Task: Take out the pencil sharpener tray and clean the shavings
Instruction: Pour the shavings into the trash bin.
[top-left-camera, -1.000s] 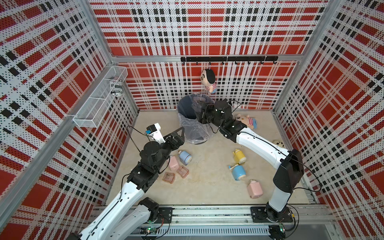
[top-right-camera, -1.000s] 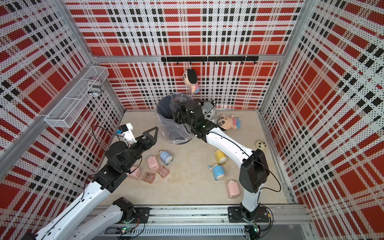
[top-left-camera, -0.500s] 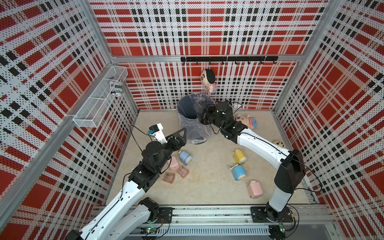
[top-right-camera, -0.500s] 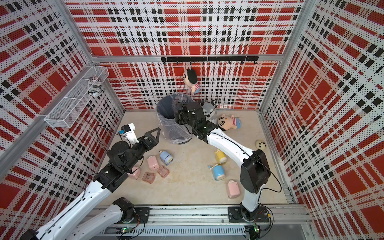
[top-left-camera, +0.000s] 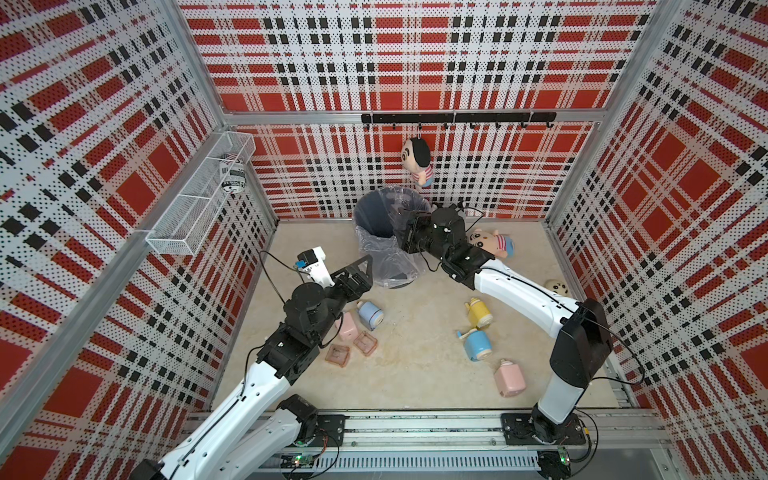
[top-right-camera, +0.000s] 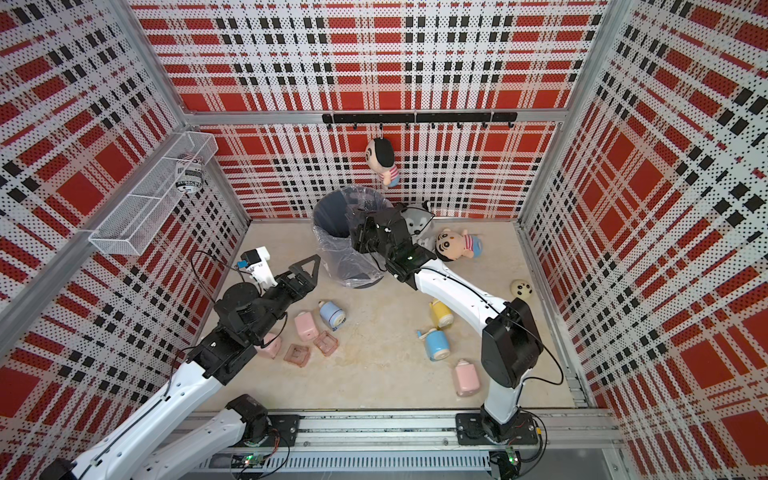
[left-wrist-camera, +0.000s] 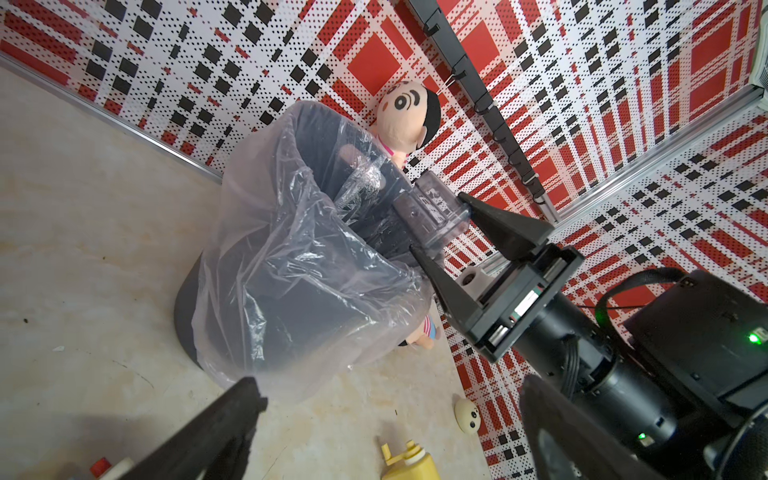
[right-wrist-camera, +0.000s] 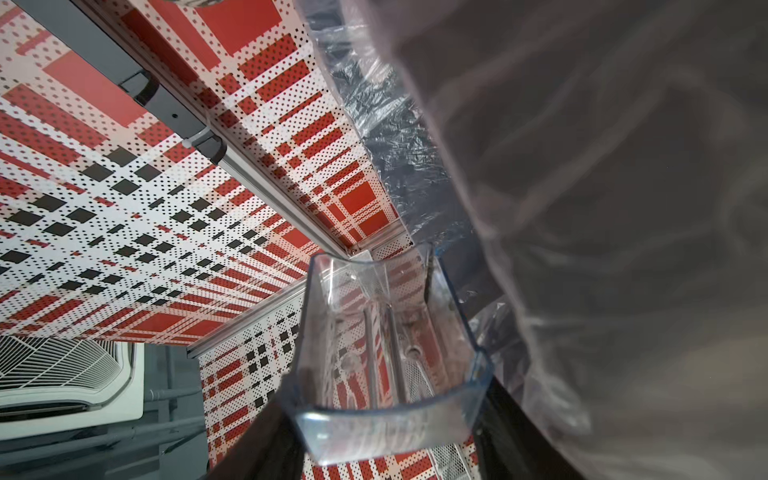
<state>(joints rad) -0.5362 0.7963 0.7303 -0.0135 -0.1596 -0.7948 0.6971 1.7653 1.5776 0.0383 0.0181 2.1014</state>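
Right gripper (left-wrist-camera: 437, 221) pinches the clear tray (right-wrist-camera: 386, 353), held at the bin (top-left-camera: 386, 266) rim by the table (top-left-camera: 415, 353) back edge. Left gripper (left-wrist-camera: 390, 384) has its fingers spread wide on nothing, near the bin, toward the table's left edge.

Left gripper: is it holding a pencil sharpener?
No, the left gripper stands open, with nothing between its fingers.
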